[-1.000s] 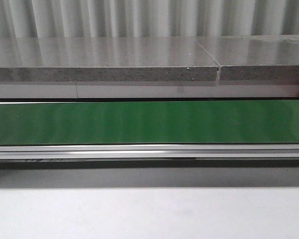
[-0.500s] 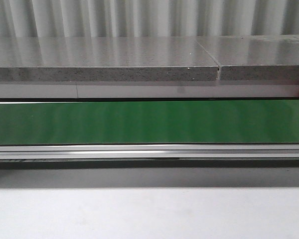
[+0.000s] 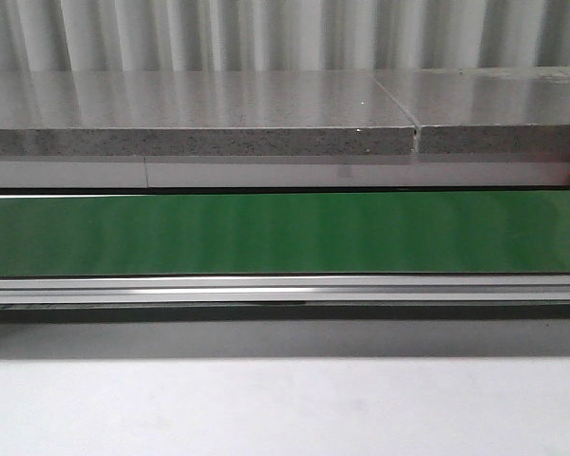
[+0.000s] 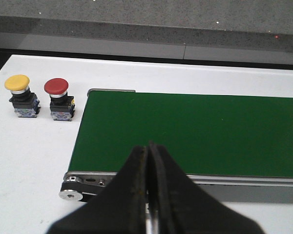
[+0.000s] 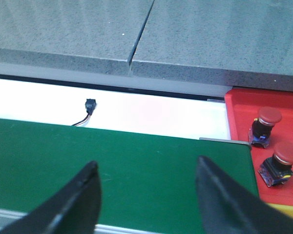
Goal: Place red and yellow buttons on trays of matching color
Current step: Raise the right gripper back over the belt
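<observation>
Green conveyor belt [image 3: 285,233] under both grippers, buttons waiting beyond its ends.

Beyond the wide-apart right gripper [image 5: 146,195], to one side: red tray [image 5: 263,146] carrying two red buttons [image 5: 265,126] [image 5: 282,162], perhaps a yellow edge below. Ahead of the pressed-together left gripper [image 4: 149,190], off the belt's end: red button [image 4: 58,100] just beside yellow button [image 4: 20,95].

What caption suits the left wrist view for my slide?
Closed left end effector above green conveyor belt; yellow button and red button wait beside it.
</observation>
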